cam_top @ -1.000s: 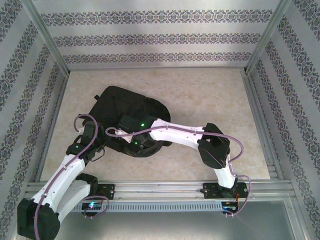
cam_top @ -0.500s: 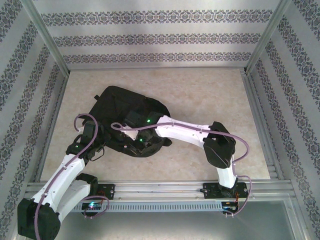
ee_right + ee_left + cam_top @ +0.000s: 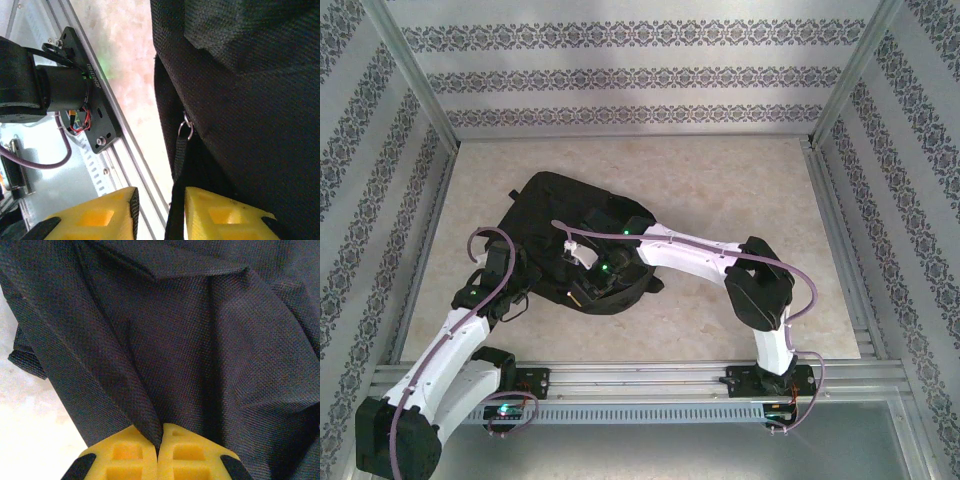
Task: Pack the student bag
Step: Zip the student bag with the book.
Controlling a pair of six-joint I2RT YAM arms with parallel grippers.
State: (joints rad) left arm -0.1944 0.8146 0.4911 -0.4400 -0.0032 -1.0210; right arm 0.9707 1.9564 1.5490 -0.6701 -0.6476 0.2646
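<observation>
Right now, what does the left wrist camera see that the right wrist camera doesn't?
Left wrist camera: the left gripper, its yellow fingers squeezed shut on a fold of the student bag.
Right wrist camera: the right gripper with its fingers apart and a black strap running between them, a small metal ring, the silver rail, an arm's black base plate and a purple cable.
Both: the bag's black woven cloth, yellow fingers, and a bit of the pale table.
</observation>
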